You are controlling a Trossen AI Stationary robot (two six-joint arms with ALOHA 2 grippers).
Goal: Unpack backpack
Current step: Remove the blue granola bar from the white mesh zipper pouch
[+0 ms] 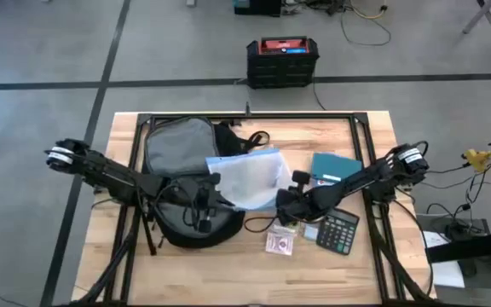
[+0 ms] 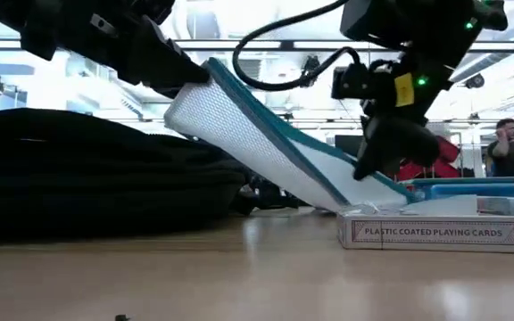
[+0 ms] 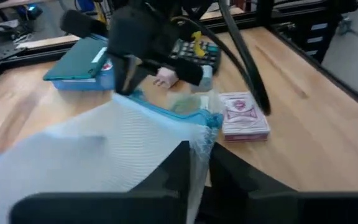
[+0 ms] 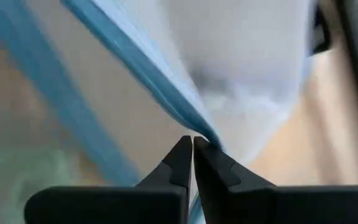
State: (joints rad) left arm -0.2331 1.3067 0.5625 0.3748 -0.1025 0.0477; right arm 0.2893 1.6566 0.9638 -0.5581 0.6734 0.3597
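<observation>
Playing cards lie nearest. I see my left gripper and right gripper both clamped on a mesh pouch, beside the backpack at table's left.

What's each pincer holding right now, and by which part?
Both hold the mesh pouch: left pincer shut on its edge nearest the backpack, right pincer shut on the blue-trimmed edge at the opposite end.

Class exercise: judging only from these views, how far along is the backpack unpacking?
Done: a calculator, card pack and teal notebook already lie on the table. In hand: the left gripper and right gripper both pinch a blue-edged mesh pouch beside the backpack. Left: setting it down; any remaining contents are hidden.
</observation>
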